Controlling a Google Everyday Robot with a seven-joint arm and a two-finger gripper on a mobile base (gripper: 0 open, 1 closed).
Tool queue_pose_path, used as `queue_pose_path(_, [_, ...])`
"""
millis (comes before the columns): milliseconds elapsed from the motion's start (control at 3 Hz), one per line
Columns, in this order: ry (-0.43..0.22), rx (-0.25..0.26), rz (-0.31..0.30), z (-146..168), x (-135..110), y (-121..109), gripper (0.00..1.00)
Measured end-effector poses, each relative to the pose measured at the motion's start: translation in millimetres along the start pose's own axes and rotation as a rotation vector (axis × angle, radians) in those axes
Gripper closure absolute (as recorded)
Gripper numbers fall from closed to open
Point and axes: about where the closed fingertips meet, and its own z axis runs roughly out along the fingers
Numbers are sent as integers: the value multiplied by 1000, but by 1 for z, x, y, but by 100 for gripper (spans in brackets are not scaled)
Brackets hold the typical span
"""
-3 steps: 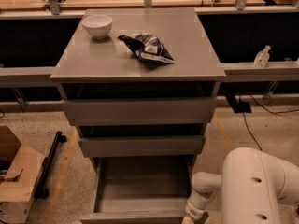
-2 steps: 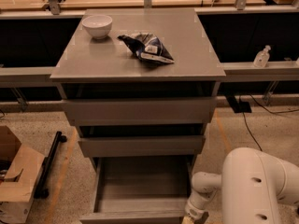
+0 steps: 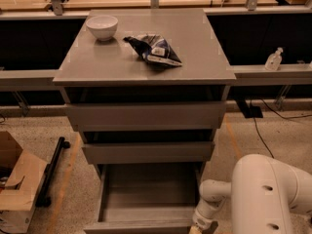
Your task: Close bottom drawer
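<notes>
Grey cabinet (image 3: 105,65) with three flat-fronted drawers, seen from above and in front. We find the gripper (image 3: 198,226) at the lower edge of the view, at the end of the white arm (image 3: 265,194), which enters from the lower right corner. It is largely cut off by the frame edge, so we cannot tell whether it is apart, together or clamped on anything.

The bottom drawer (image 3: 146,194) lies just beside the gripper, to its left as viewed. It is pulled far out, and we see its plain grey box interior. The drawer's front panel runs along the lower frame edge, level with the gripper; whether the two touch we cannot tell.

Above and beyond the gripper we note the middle drawer (image 3: 146,152), and above that the top drawer (image 3: 146,116), each standing slightly out from the cabinet.

Farther still from the gripper, on the cabinet top, stand a white bowl (image 3: 102,27) and, apart from it, a dark crumpled snack bag (image 3: 153,50).

Well to the gripper's left sits a cardboard box (image 3: 19,184) on the floor. A small clear bottle (image 3: 273,60) rests on the ledge far beyond it, to the right.
</notes>
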Motion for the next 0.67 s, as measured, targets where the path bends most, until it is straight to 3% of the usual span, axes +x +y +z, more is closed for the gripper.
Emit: queue_pose_path(667, [-6, 22, 6, 3, 0, -4, 100])
